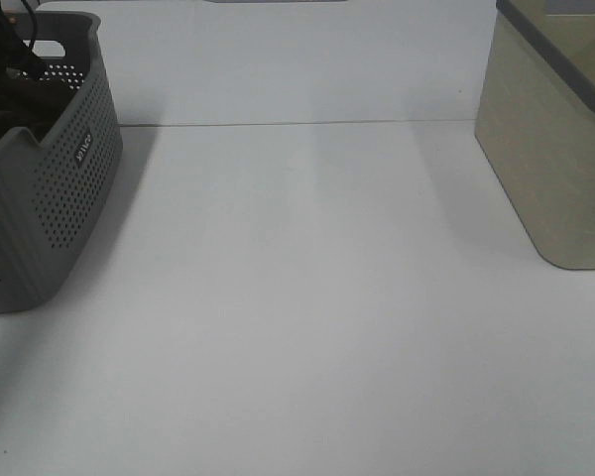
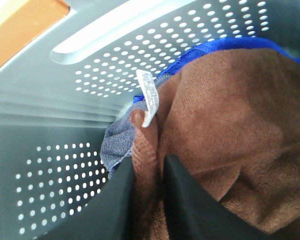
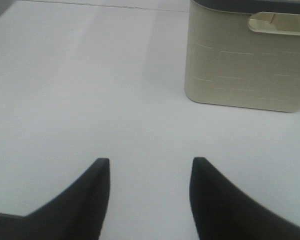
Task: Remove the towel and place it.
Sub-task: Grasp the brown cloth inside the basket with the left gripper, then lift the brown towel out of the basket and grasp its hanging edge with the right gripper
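Note:
The dark brown towel (image 2: pixel 225 130) lies bunched inside the grey perforated basket (image 2: pixel 90 75), with its small white tag (image 2: pixel 149 97) standing up at a folded edge. My left gripper (image 2: pixel 149 172) is shut on that folded edge just below the tag. A blue cloth (image 2: pixel 117 142) lies under and behind the towel. In the exterior high view the basket (image 1: pixel 50 188) stands at the far left with the left arm (image 1: pixel 5 59) reaching into it; the towel hardly shows there. My right gripper (image 3: pixel 150 172) is open and empty above the white table.
A beige bin (image 1: pixel 555 139) with a dark rim stands at the far right of the white table (image 1: pixel 307 297); it also shows in the right wrist view (image 3: pixel 245 55). An orange surface (image 2: pixel 25 25) shows beyond the basket's rim.

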